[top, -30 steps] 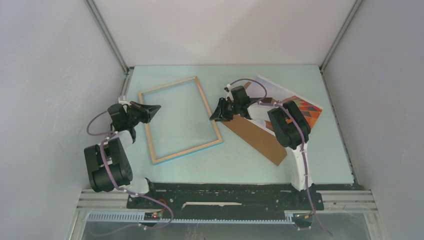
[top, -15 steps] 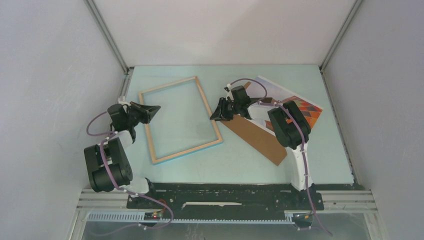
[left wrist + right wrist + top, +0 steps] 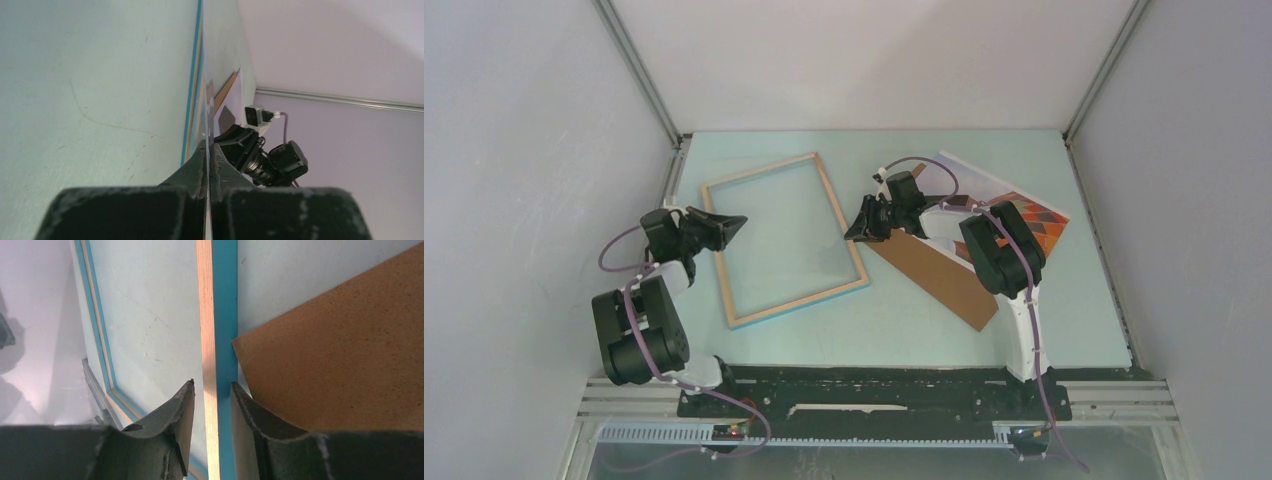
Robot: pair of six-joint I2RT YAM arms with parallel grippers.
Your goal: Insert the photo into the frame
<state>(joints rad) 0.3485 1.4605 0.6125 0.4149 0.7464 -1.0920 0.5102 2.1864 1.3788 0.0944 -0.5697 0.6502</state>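
Barely anything has shifted since the earlier frames: the left claw [image 3: 740, 219] has edged a touch nearer along the frame's left side, and the right claw [image 3: 856, 232] has drawn in slightly.

A pale mint counter [image 3: 904, 330] sits boxed in by plain grey-white walls [image 3: 534, 150], with metal strips [image 3: 639, 75] running up the back corners and a black mounting rail [image 3: 874, 395] along the near edge. Fine scratches show on the surface in the left wrist view.

The frame [image 3: 799, 300] lies flat and skewed on the left half of the counter, wood side up, with teal along its edges. The photo [image 3: 1039, 218] rests at the back right, partly under the right arm, on top of a brown backing board [image 3: 944, 280] that touches the frame's right rail.

The left claw is pressed fully together, gripping a thin clear sheet, above the frame's left rail. The right claw stands narrow, its fingers [image 3: 182, 405] astride the right rail. I cannot tell whether they pinch it.
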